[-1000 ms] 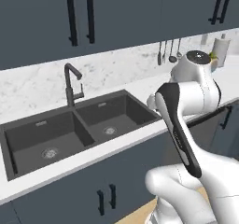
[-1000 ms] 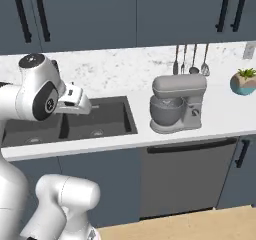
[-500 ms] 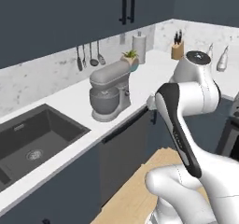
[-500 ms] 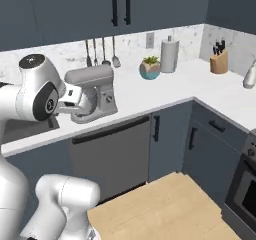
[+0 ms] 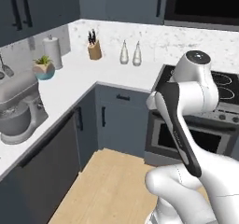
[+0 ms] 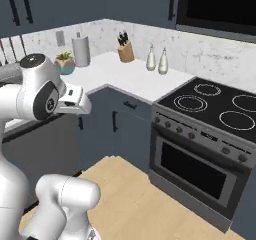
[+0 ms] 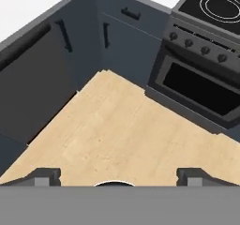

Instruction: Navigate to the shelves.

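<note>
The light-brown wooden plank shelves are out of view. In the hand view my gripper (image 7: 118, 177) is open, its two dark fingertips (image 7: 47, 175) set wide apart with nothing between them, pointing down at the light wooden floor (image 7: 122, 125). The arm is folded close to the base, with the hand (image 6: 75, 100) held out in front of the dark blue corner cabinets (image 6: 125, 129).
A black stove with oven (image 6: 200, 149) stands to the right. On the white corner counter (image 5: 107, 73) are a knife block (image 5: 94, 48), two bottles (image 5: 124, 52), a paper towel roll (image 5: 52, 50), a potted plant (image 5: 43, 68) and a grey stand mixer (image 5: 16, 108). A dishwasher (image 7: 33, 78) is on the left.
The whole scene has swept sideways as the base moved: first the sink, then the stand mixer, now the counter corner and stove. The arm's pose has not changed.
</note>
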Robot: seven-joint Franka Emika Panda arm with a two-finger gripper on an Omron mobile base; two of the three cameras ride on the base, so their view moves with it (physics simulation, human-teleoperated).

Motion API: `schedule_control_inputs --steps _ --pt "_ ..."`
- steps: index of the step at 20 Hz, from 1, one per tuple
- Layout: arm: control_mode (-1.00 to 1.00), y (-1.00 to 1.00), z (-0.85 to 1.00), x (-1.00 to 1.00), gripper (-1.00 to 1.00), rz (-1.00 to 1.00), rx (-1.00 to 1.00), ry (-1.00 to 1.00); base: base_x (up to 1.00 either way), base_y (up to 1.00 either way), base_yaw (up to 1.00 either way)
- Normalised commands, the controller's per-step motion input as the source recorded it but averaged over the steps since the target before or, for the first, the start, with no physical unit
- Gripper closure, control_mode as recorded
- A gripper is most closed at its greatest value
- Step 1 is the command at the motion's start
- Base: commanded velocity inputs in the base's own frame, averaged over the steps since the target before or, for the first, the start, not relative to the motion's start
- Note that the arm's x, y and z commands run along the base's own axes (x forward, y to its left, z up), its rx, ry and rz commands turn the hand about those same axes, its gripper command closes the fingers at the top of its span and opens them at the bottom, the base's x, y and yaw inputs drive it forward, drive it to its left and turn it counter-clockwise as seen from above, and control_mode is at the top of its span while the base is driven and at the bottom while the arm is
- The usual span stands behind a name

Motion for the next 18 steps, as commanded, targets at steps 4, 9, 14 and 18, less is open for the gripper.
schedule_control_inputs --steps 4,9,14,18 --pt "1.0 0.0 0.0 0.0 -1.0 0.0 0.0 0.0 -0.24 -0.86 -0.54" --pt "1.0 0.0 0.0 0.0 -1.0 0.0 0.0 0.0 -0.17 -0.97 -0.51" --pt "1.0 0.0 0.0 0.0 -1.0 0.0 0.0 0.0 -0.1 -1.0 -0.48" --pt "1.0 0.0 0.0 0.0 -1.0 0.0 0.0 0.0 -0.01 -1.0 -0.47"
